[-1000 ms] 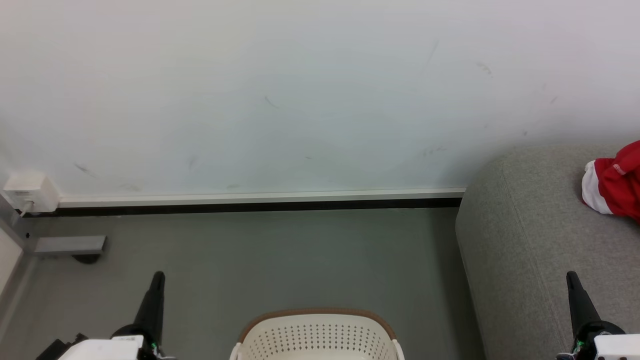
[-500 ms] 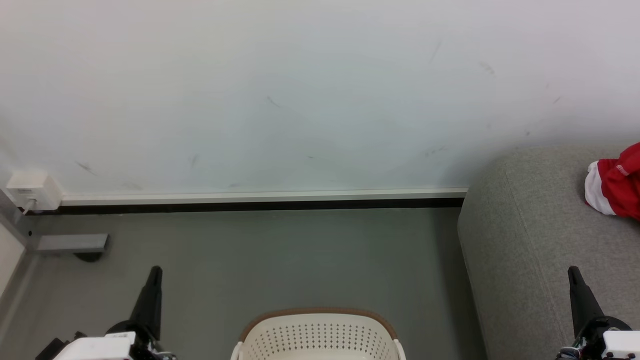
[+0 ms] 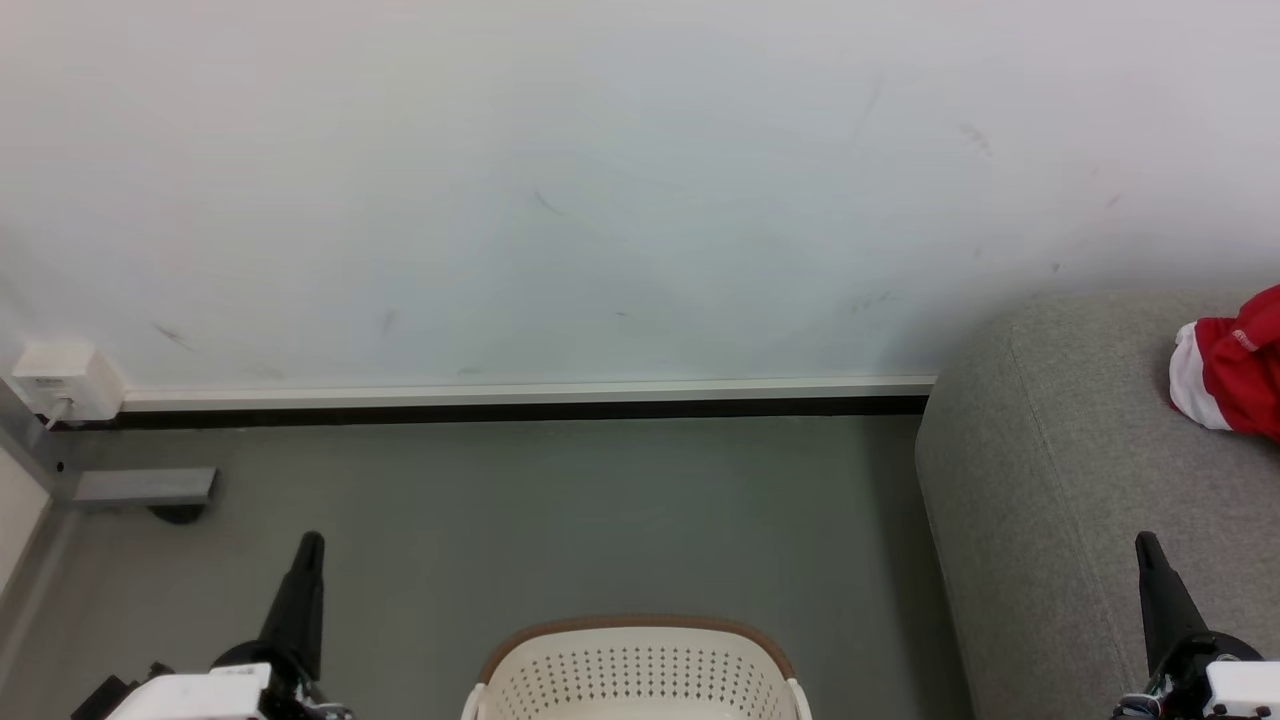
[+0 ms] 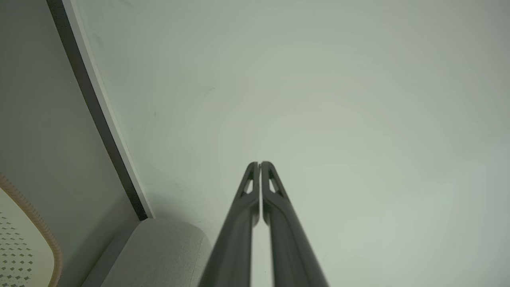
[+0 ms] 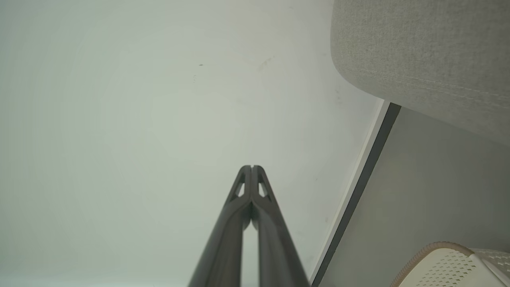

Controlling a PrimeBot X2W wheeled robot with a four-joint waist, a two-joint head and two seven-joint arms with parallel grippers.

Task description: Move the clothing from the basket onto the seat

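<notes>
The cream basket [image 3: 635,668] with its brown rim sits on the floor at the bottom centre of the head view; its inside is cut off by the frame edge. Red clothing with a white band [image 3: 1225,370] lies on the light grey seat [image 3: 1070,470] at the far right. My left gripper [image 3: 305,548] is at the lower left, fingertips together and holding nothing, pointing at the wall [image 4: 259,163]. My right gripper [image 3: 1147,548] is at the lower right over the seat's front, also shut and holding nothing [image 5: 252,166]. The basket's rim shows at the corners of both wrist views [image 4: 24,243] [image 5: 442,261].
A white wall with a pale skirting board [image 3: 520,392] stands ahead across the grey floor [image 3: 560,520]. A white socket box [image 3: 62,382] and a grey metal foot [image 3: 140,487] sit at the far left.
Over the last second both grippers rose slightly in the head view, and the picture shifted a little to the right. Nothing has moved in the last half second.
</notes>
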